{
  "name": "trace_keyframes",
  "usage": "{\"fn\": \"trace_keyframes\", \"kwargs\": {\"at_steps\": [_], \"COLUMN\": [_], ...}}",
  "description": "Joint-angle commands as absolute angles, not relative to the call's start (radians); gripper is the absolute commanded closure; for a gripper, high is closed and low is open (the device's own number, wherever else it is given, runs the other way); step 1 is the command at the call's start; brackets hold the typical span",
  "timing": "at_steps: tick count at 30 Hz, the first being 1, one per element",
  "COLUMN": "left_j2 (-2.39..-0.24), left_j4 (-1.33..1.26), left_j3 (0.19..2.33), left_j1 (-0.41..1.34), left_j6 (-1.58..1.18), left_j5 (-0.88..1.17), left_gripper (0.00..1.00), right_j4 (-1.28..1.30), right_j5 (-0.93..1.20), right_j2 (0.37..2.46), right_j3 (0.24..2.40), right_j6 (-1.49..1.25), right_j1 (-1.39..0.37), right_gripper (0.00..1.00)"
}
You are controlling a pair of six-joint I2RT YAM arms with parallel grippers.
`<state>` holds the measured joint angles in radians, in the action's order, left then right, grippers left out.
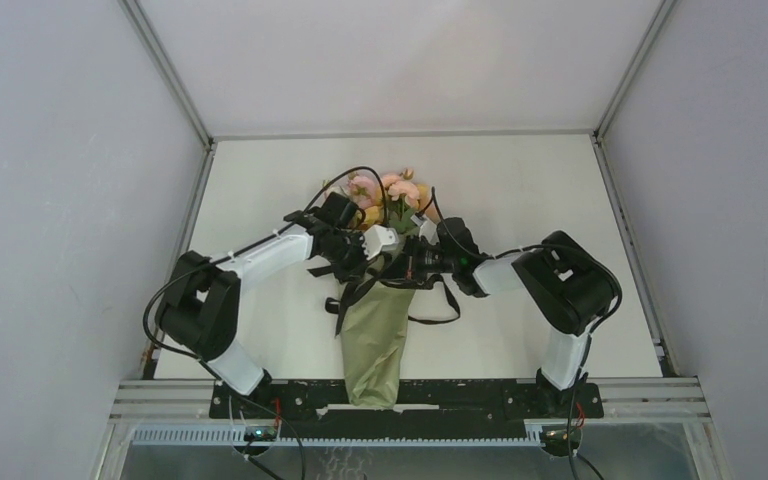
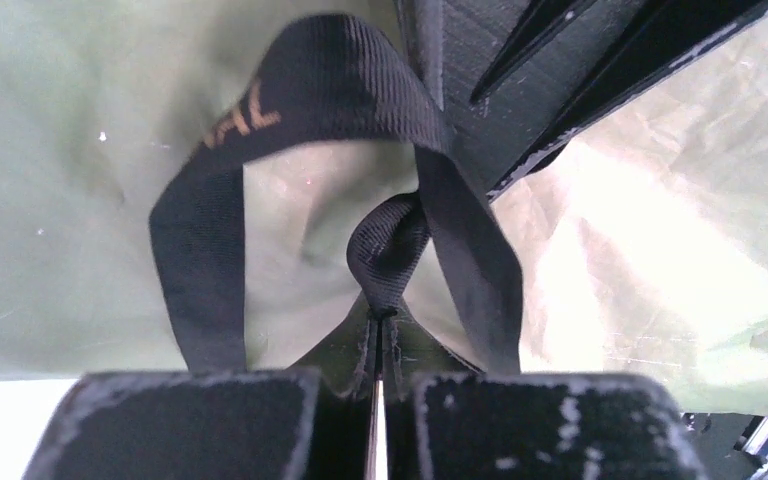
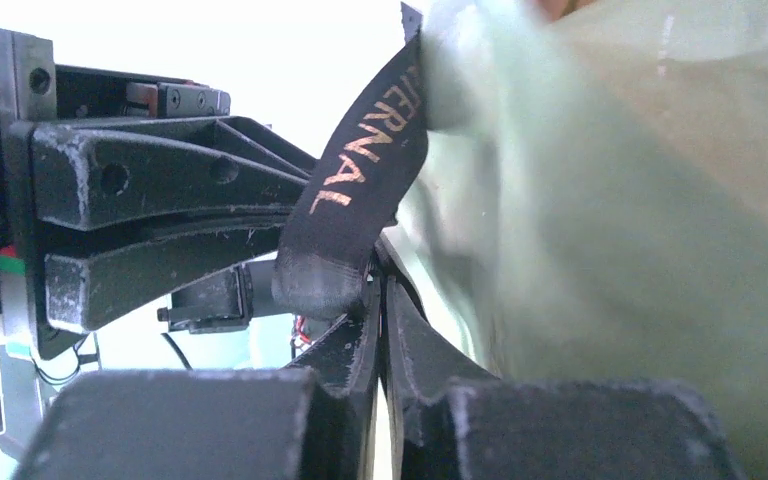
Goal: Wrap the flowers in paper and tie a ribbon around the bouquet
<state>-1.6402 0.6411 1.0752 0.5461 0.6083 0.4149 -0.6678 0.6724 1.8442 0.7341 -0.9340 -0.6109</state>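
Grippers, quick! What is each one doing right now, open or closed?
Left gripper: closed, pinching the ribbon.
Right gripper: closed, pinching the ribbon too.

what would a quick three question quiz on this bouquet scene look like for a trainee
1. True or false: in the top view, the bouquet has its blooms at its lower end.
2. What is the left gripper shut on? A) a cable B) the ribbon C) a stalk
3. Short answer: what else is pinching that ribbon?

Key: 1. False, the blooms are at the upper, far end. 2. B. 3. The right gripper.
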Motion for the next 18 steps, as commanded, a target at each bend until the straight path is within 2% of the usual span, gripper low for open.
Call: {"fn": "trace_keyframes", "kwargs": {"at_steps": [1,6,11,15,18], "left_j2": [-1.574,-1.551,-1.532,-1.527,-1.517], "left_j4": [0.612,0.597,0.580,0.577,0.576], "left_j3": [1.047,1.026,1.006,1.001,0.994], "left_j1": [0.554,0.574,0.595,0.601,0.601], "left_j6": [0.570,0.547,0.550,0.548,0.548], "left_j5": [0.422,0.364,0.342,0.339,0.349], "left_gripper": [1.00,1.00,1.00,1.00,1.00], "right_j4": [-0.607,-0.418,-0.384,-0.422,-0.457], "right_j5": [0.718,0.763,0.778,0.747,0.717], "right_j2": [1.748,1.656,1.609,1.671,1.745], "right_j3": [0.764,0.763,0.764,0.814,0.870], "right_j6": [-0.840,-0.718,-0.701,-0.738,-0.775], "right_j1": [-0.584,-0.549,-0.528,-0.563,-0.597], "right_gripper": [0.85,0.72,0.60,0.46,0.44]}}
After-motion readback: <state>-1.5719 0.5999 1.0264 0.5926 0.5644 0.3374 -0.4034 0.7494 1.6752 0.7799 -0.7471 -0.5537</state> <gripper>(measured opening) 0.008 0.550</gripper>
